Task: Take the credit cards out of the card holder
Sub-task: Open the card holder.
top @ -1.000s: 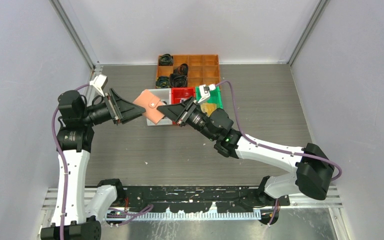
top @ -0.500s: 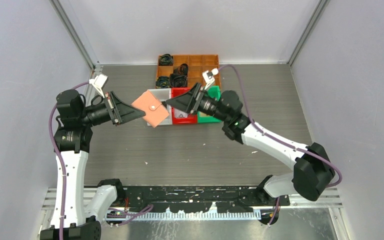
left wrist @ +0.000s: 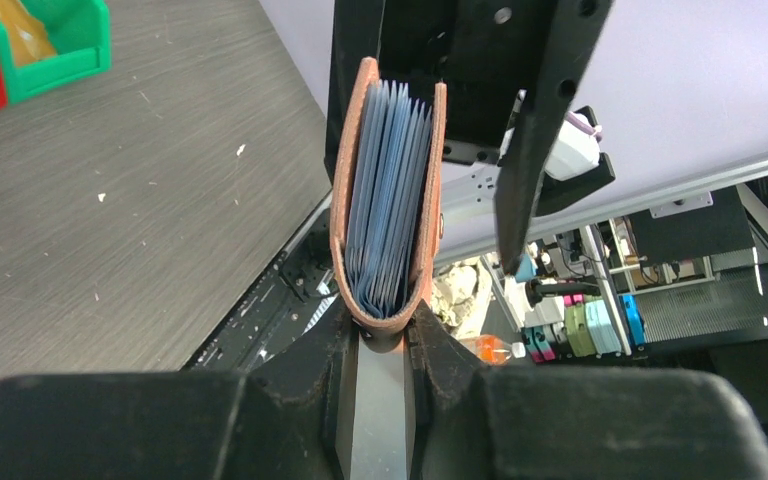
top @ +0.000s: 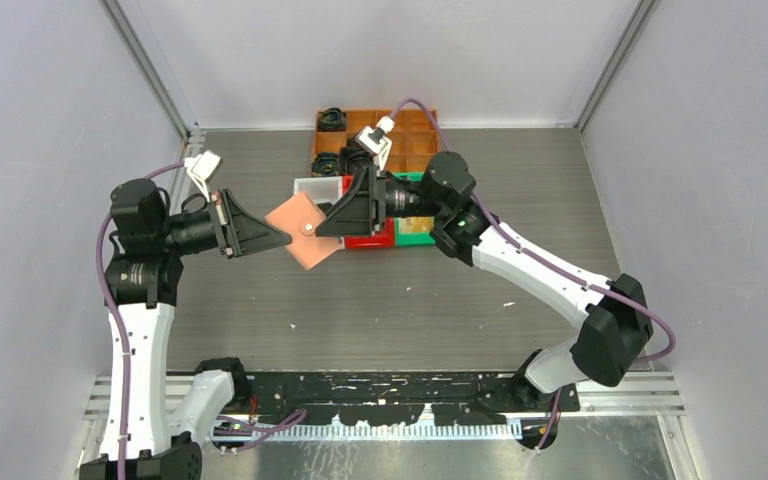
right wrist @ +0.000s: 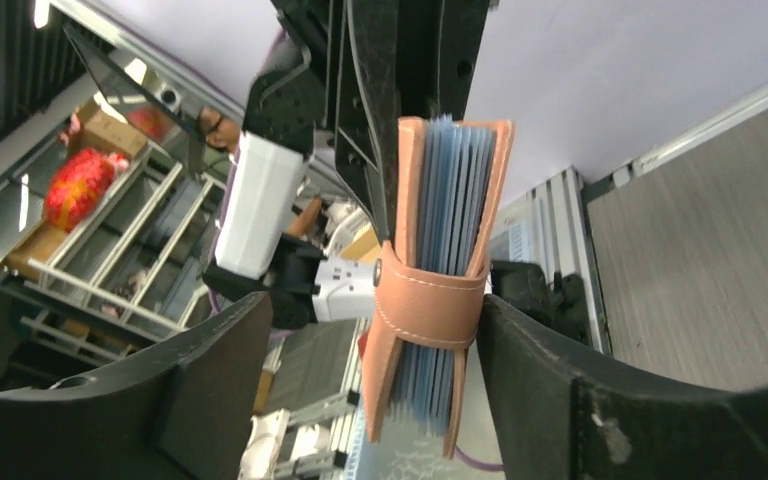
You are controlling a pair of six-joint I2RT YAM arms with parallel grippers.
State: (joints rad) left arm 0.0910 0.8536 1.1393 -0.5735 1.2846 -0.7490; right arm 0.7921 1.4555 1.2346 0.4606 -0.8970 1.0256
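Observation:
The tan-pink card holder (top: pixel 302 230) hangs in the air over the table, closed, its strap (right wrist: pixel 430 300) snapped round it. My left gripper (top: pixel 282 238) is shut on its folded spine (left wrist: pixel 380 310). Grey-blue pocket leaves (left wrist: pixel 388 190) show between its covers. My right gripper (top: pixel 324 226) is open, one finger on each side of the strap end (right wrist: pixel 372 300). Its right finger (right wrist: pixel 560 400) is against or very near the cover and its left finger (right wrist: pixel 190 390) stands well off. I make out no card in the holder. An orange-yellow flat piece (left wrist: pixel 20 28) lies in the green bin.
White (top: pixel 316 187), red (top: pixel 368 239) and green (top: pixel 418 238) bins stand just behind the holder. An orange divided tray (top: pixel 405 125) with black coiled bundles (top: pixel 332 118) sits at the back wall. The grey table (top: pixel 380 300) stretches below both grippers.
The right arm has swung up and left, and its open gripper now straddles the holder's strap end. The left gripper has lowered and turned the holder slightly.

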